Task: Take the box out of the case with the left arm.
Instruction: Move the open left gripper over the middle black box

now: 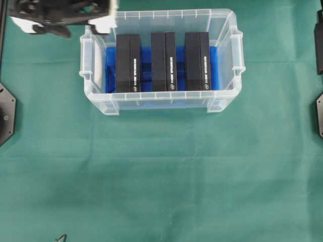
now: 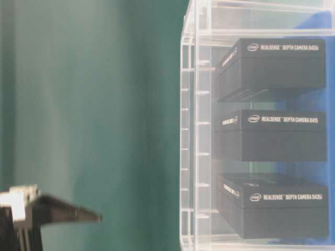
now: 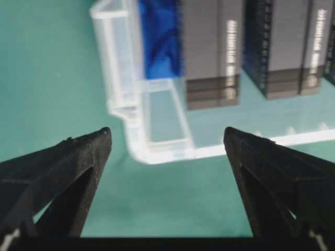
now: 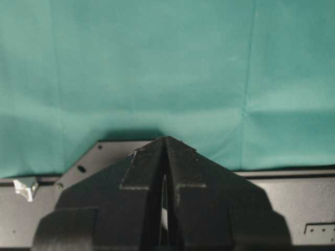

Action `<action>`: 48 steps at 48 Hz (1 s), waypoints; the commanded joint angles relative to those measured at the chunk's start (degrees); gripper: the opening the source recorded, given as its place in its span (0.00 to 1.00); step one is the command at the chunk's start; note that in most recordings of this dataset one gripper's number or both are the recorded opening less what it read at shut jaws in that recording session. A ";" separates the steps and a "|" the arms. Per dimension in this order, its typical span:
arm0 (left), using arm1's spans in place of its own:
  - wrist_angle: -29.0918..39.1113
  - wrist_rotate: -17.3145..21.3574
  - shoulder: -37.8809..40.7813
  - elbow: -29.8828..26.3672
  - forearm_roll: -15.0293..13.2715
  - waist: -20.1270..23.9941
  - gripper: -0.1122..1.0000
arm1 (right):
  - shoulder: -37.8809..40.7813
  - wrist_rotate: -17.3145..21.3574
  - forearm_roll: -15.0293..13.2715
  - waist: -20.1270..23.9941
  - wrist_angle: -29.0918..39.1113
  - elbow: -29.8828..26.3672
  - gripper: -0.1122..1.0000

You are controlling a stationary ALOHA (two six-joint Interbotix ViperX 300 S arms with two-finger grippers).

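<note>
1. Boxes: 3 black rectangular cardboard boxes (image 1: 128, 63) stand inside the clear plastic case (image 1: 224, 103), long axes parallel.
2. Left pincer (image 3: 166, 141), jaws apart, hovers just outside the case's left corner; leftmost box nearest.
3. Right pincer (image 4: 165, 144): together, well apart.

- The case (image 1: 160, 103) is of clear, colourless plastic, and its floor has a bright blue lining (image 1: 145, 70).
- The three boxes (image 1: 162, 61) inside are matt black, each with small white lettering and a small white oval logo on one long side.
- The cloth (image 1: 161, 176) on the table is plain dark green, with no pattern.
- The left gripper (image 3: 167, 141) has black fingers, and white plastic pieces show near it in the overhead view.
- The right gripper (image 4: 165, 140) is wholly black.
</note>
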 commanded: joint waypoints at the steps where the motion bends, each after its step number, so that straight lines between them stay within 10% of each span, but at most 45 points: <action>1: -0.18 -0.26 2.11 -4.39 0.09 -0.79 0.92 | -0.18 0.09 0.00 -0.09 -0.44 -1.49 0.10; 48: -0.09 0.18 23.38 -28.04 0.18 -3.16 0.92 | -0.35 0.09 -0.09 0.00 -1.32 -1.49 0.10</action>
